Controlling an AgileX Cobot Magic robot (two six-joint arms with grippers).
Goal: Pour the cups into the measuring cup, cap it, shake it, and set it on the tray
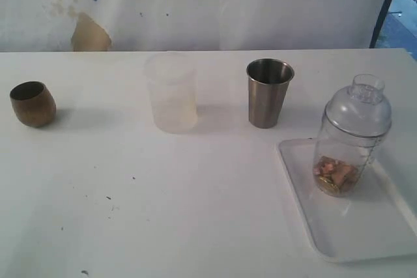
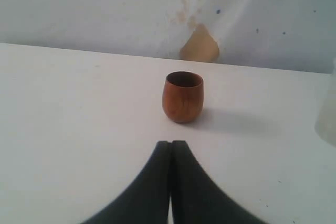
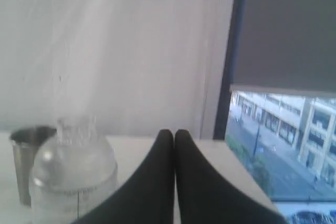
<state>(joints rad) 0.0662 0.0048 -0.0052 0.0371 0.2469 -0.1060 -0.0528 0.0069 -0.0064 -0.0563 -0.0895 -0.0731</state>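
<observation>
On tray (image 1: 335, 226), capped clear measuring cup (image 1: 352, 136)

No legible text, brand or number is showing on any surface. The measuring cup (image 3: 73, 182) is carrying faint dark marks on its side, all blurring beyond reading.

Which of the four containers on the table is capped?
The clear measuring cup on the white tray; the wooden cup, frosted cup and steel tumbler stand open.

The white table (image 1: 163, 213) carries a brown cup (image 1: 32, 104) at left, a frosted cup (image 1: 172, 92) and steel tumbler (image 1: 268, 92) at centre, and a tray (image 1: 365, 226) at lower right.
</observation>
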